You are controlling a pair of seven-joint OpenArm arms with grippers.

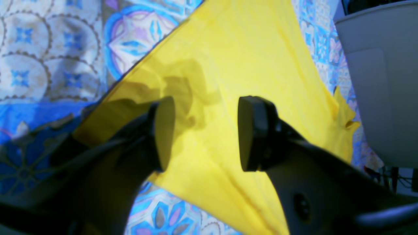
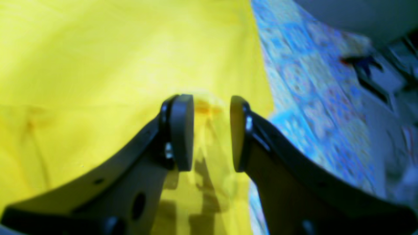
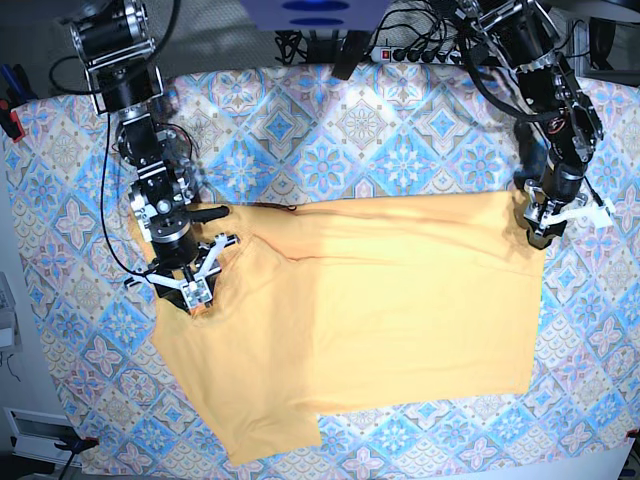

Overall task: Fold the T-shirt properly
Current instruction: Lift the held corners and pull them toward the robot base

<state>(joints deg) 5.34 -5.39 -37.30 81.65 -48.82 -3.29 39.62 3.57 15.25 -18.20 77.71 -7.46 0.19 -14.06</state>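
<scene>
I am working with the plain yellow-orange cloth T-shirt [image 3: 360,300] lying spread flat on the blue-and-pink tile-patterned tablecloth [image 3: 400,140]. The left gripper [image 1: 205,133] and right gripper [image 2: 211,132] are both standing apart, gripping nothing, over 2 opposite shirt edges. I am lifting both clear evenly, avoiding dragging the fold.

Large yellow-orange T-shirt [image 3: 370,310], spread mostly flat across the patterned worktop [image 3: 400,140], folded once, lightly creased near the left side.
</scene>
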